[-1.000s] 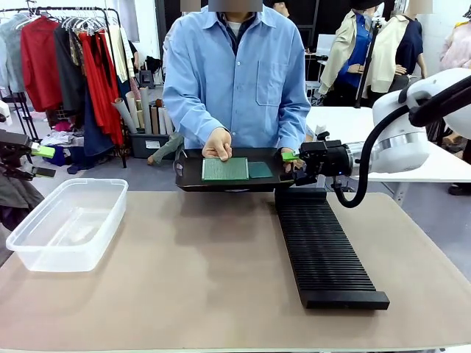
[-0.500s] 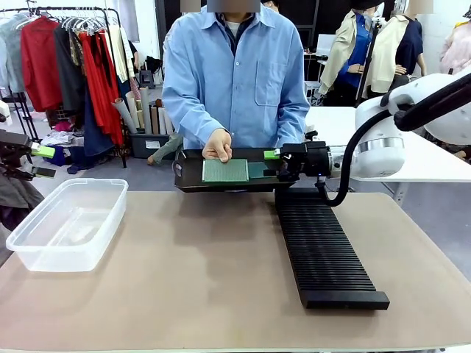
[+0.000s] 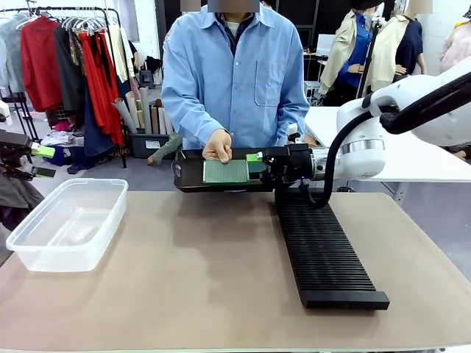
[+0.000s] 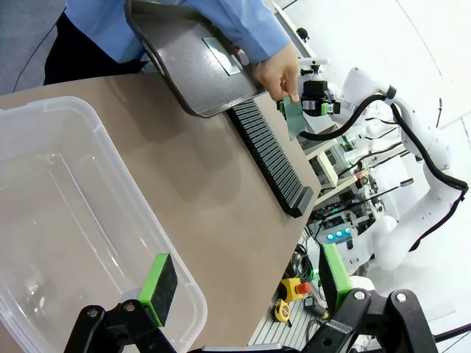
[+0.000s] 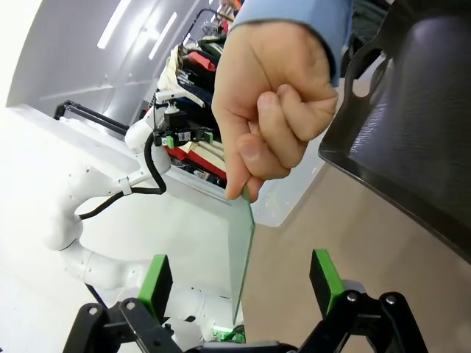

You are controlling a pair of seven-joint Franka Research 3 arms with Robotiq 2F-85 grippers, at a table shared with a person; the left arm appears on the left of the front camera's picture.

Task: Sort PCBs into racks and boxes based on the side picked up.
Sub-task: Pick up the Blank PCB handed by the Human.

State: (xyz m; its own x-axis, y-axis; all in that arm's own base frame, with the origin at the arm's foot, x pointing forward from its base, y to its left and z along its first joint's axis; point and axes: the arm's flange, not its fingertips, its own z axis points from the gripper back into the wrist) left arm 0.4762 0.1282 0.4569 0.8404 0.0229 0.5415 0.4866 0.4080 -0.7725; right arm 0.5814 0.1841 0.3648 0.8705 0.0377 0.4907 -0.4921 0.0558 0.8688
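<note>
Nothing here can be read. The white label (image 3: 153,144) on the dark crate (image 3: 140,151), on the floor at the far left, is too small to make out. The face of the PCB (image 5: 240,250) hanging from the person's hand (image 5: 276,95) shows no legible print.
</note>
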